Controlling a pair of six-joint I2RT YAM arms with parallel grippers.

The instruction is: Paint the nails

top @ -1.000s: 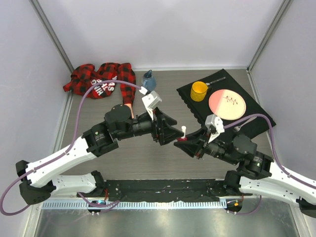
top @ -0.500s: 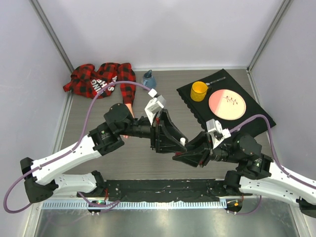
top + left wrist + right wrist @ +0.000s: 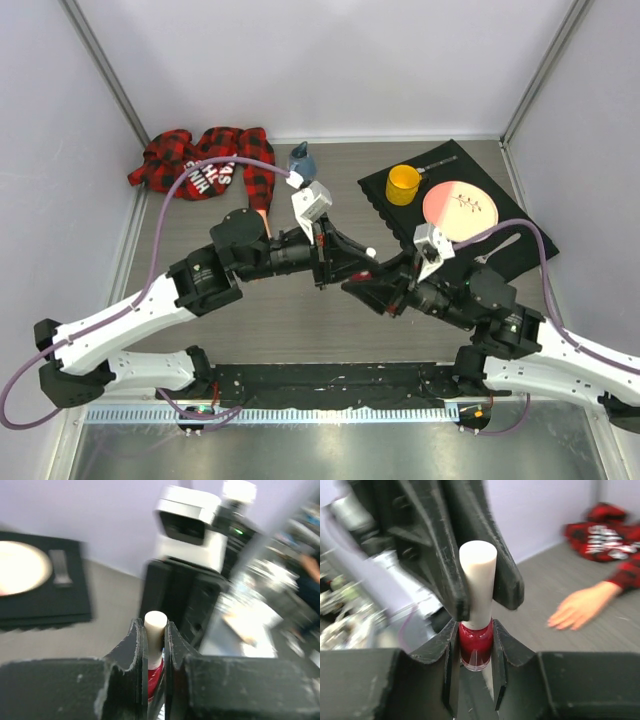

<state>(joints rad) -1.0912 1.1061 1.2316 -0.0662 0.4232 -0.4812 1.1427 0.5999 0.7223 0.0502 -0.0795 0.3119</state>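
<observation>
Clamps cap (image 3: pixel 477 575) with left tool (image 3: pixel 155 628), bottle (image 3: pixel 476 647) with right tool (image 3: pixel 474 630). Leaves nails (image 3: pixel 556 622) well apart, at hand (image 3: pixel 582 605) flat on desk (image 3: pixel 300 320). Could tip bottle and spill if twisting cap off-axis or with slack grip.

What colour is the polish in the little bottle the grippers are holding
Deep red, with a cream-white cap. The bottle shows best in the right wrist view.

Pale lilac walls (image 3: pixel 330 60) enclose a grey wood-grain tabletop (image 3: pixel 300 320) on three sides; metal posts (image 3: pixel 105 70) run diagonally in the upper corners. Light is even.
</observation>
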